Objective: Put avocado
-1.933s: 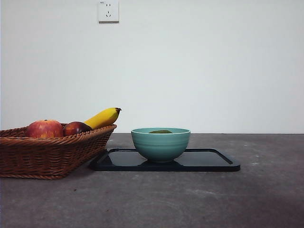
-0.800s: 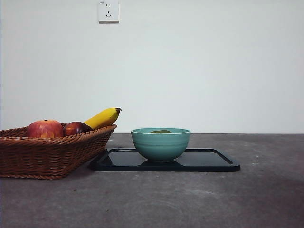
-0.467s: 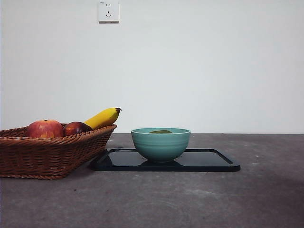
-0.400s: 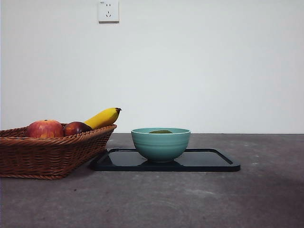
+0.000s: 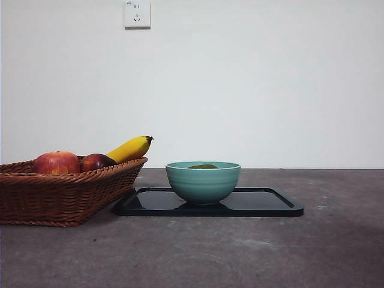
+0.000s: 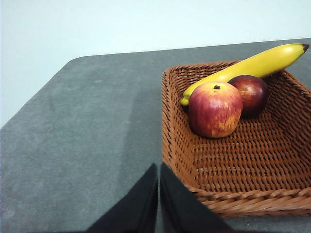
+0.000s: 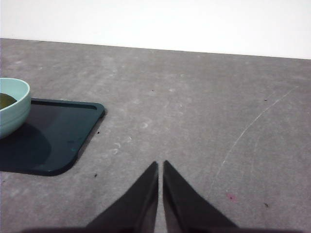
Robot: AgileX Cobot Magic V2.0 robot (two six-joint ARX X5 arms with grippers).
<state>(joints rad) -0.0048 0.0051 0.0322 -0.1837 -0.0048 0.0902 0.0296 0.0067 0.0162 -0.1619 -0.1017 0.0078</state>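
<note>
Far left: wicker basket [image 5: 60, 195] on the tabletop [image 5: 240, 252], holding a red-yellow apple [image 5: 56, 162], a dark red plum-like fruit [image 5: 96, 161] and a banana [image 5: 130, 148] propped over the rim. Left gripper [image 6: 159, 194] parked off the basket's corner, jaws pressed together, holding nothing. Just right of the basket, nearly touching it: black tray [image 5: 264, 203] carrying a teal bowl [image 5: 203, 182]. Avocado [image 5: 203, 166] lying inside that bowl, only a dull green sliver showing above the rim. Further right, bare tabletop only; right gripper [image 7: 160, 191] over that stretch, well apart from the tray, jaws likewise pressed together and empty.

Judging by this, placement apparently done. Possible trouble from here: an arm sweeping low across the middle, clipping the bowl's rim and tipping it or sliding the smooth tray; a nudge to the basket rolling the banana off its perch onto the tray; a fresh reach into the bowl with closed jaws pushing the fruit rather than gripping it.
</note>
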